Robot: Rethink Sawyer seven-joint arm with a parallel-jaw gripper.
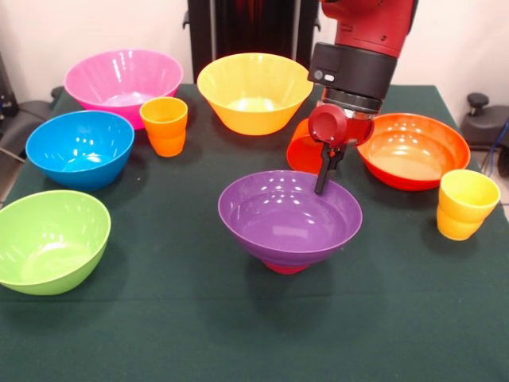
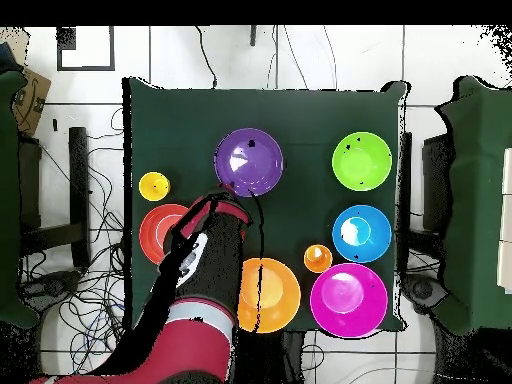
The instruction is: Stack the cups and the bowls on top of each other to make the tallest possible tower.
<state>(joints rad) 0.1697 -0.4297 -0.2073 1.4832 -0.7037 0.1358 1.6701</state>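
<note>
A wide purple bowl [image 1: 290, 215] [image 2: 248, 162] rests on a small magenta-red bowl [image 1: 284, 267], making a low tower at mid-table. My gripper [image 1: 322, 181] hangs over the purple bowl's far rim. A plain red-orange cup [image 1: 300, 148] shows just behind and beside the gripper; I cannot tell whether it is held or standing on the cloth. In the overhead view the arm [image 2: 205, 265] hides the cup. A ribbed orange cup [image 1: 165, 126] [image 2: 318, 258] and a ribbed yellow cup [image 1: 465, 204] [image 2: 154, 186] stand upright and apart.
Single bowls ring the green cloth: pink [image 1: 123, 79] [image 2: 348, 300], yellow [image 1: 254, 91] [image 2: 272, 295], blue [image 1: 79, 149] [image 2: 361, 233], green [image 1: 49, 239] [image 2: 362, 160], orange-red [image 1: 413, 150] [image 2: 158, 232]. Cables lie on the floor around the table.
</note>
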